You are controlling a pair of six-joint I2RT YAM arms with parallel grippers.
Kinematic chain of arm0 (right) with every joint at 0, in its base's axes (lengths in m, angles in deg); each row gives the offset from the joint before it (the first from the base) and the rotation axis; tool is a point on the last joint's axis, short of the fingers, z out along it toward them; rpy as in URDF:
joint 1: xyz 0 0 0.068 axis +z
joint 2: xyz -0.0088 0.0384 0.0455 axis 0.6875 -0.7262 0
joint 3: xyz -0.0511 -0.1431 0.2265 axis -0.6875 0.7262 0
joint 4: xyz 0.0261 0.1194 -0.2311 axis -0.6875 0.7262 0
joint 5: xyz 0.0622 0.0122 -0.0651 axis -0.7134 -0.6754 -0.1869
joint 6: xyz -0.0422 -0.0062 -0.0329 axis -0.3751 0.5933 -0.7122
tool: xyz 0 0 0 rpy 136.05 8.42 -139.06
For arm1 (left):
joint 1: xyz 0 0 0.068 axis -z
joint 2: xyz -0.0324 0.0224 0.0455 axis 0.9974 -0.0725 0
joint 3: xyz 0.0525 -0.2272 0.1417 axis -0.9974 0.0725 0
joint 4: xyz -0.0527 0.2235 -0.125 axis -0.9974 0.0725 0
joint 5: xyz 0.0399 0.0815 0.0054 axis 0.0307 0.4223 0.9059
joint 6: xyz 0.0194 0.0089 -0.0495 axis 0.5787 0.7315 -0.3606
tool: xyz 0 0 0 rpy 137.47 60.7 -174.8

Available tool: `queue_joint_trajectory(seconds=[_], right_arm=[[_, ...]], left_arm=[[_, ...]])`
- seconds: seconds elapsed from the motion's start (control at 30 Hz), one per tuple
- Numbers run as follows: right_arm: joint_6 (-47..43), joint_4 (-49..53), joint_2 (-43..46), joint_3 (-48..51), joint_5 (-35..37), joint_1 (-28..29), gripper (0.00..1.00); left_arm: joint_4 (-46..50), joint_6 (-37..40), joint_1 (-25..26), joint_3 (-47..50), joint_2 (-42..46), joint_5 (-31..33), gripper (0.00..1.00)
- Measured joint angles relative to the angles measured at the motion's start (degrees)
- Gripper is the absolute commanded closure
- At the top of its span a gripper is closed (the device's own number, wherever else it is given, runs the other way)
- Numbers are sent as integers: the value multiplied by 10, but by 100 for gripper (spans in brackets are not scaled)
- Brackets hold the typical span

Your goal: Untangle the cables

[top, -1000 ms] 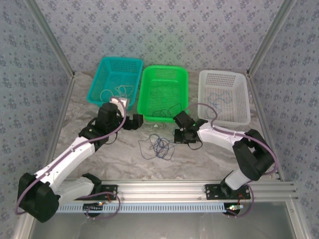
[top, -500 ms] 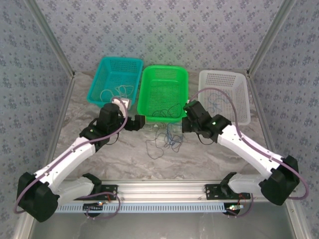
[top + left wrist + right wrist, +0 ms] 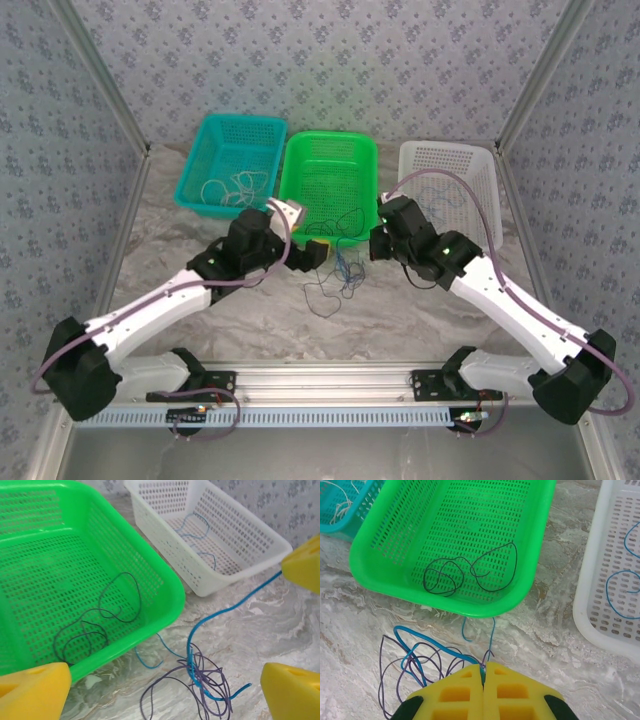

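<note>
Cables (image 3: 420, 662) sit in one loose knot on the table (image 3: 285, 630), about midway between its left and right edges and just on the near side of the green basket (image 3: 172, 592), which has a dark strand (image 3: 442, 577) of its own lying inside. My right fingers (image 3: 482, 674) are pressed fully together on the blue cable (image 3: 225, 611), which runs from them down into the thin purple loops (image 3: 212, 682). My left fingers (image 3: 316, 254) are spread wide with nothing between them, just beside the knot. The risk, as I judge it, lies in the pull. If I draw the blue cable away while the purple loops are unpinned, the whole knot may ride along or cinch tighter instead of parting. So thin a strand could also slide out of my right pinch. If my left fingers close carelessly, they may trap blue and purple together, and a dragged loop could snag on the basket's rim.
</note>
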Motion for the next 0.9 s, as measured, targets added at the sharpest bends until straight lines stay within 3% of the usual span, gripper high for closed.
queue_joint_trajectory(seconds=[0.23, 0.5, 0.9], right_arm=[[20, -36, 22, 18, -16, 0, 100], [56, -60, 70, 38, -30, -1, 100], [88, -52, 163, 39, -38, -55, 100]], left_arm=[[-23, 5, 34, -42, -97, 37, 16], [-52, 4, 49, -83, -175, 65, 37], [-50, 6, 56, -84, -201, 80, 52]])
